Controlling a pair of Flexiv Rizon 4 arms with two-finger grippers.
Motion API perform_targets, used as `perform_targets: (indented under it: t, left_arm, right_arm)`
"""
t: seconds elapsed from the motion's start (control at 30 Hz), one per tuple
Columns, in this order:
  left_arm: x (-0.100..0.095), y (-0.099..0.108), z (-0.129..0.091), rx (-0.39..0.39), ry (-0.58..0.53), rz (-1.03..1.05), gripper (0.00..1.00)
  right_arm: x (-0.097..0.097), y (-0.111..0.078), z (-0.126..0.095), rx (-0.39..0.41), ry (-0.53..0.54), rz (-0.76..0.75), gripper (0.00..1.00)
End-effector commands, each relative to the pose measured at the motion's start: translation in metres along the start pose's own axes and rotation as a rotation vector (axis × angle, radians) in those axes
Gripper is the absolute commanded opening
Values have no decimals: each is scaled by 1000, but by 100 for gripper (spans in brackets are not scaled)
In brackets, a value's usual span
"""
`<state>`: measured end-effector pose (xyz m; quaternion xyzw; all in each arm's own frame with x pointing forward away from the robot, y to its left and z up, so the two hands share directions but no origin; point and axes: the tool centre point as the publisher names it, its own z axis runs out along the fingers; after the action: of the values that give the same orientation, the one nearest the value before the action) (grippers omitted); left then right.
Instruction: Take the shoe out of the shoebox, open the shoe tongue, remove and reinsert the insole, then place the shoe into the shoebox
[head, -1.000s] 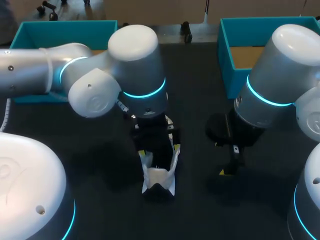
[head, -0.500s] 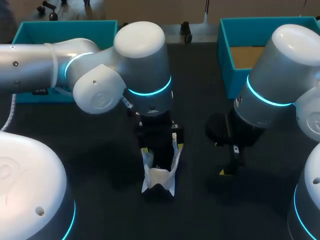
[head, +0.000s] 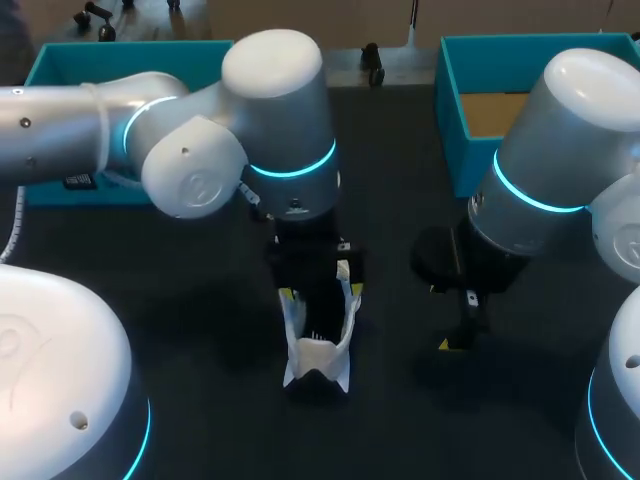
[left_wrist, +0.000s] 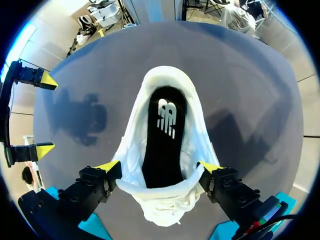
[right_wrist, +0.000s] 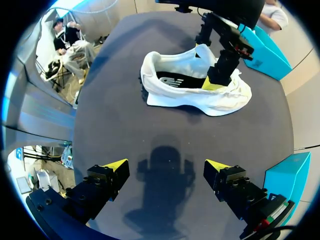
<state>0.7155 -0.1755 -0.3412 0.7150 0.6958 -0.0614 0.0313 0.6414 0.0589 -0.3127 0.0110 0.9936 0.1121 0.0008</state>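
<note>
You can see a white logo (left_wrist: 166, 117) on the black insole (left_wrist: 161, 155), at its heel end; no other writing is readable. The white shoe (head: 318, 352) lies upright on the dark tabletop (head: 200, 330), out of the teal shoebox (head: 450, 120). Its long axis runs front to back, heel toward you, toe under your left arm. Your left tool (left_wrist: 159, 167) is spread wide, straddling the lace end. Your right tool (right_wrist: 166, 171), also spread and holding nothing, hangs beside the shoe's flank.

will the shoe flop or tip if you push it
The upper is probably floppy: on the shoe it gapes wide around the insole. The sole lies flat on the table, so a push should slide it, not roll it.
</note>
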Motion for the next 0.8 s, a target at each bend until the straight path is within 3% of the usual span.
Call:
perform_targets:
  t: [0.03, 0.4, 0.8]
  left_arm:
    - [2, -1, -5, -12, -3, 0, 100]
    - [-3, 7, -5, -5, 7, 4, 100]
    - [-3, 20, -21, -8, 0, -16, 100]
  right_arm:
    - [1, -1, 1, -2, -2, 0, 100]
    - [1, -1, 1, -2, -2, 0, 100]
    - [1, -1, 1, -2, -2, 0, 100]
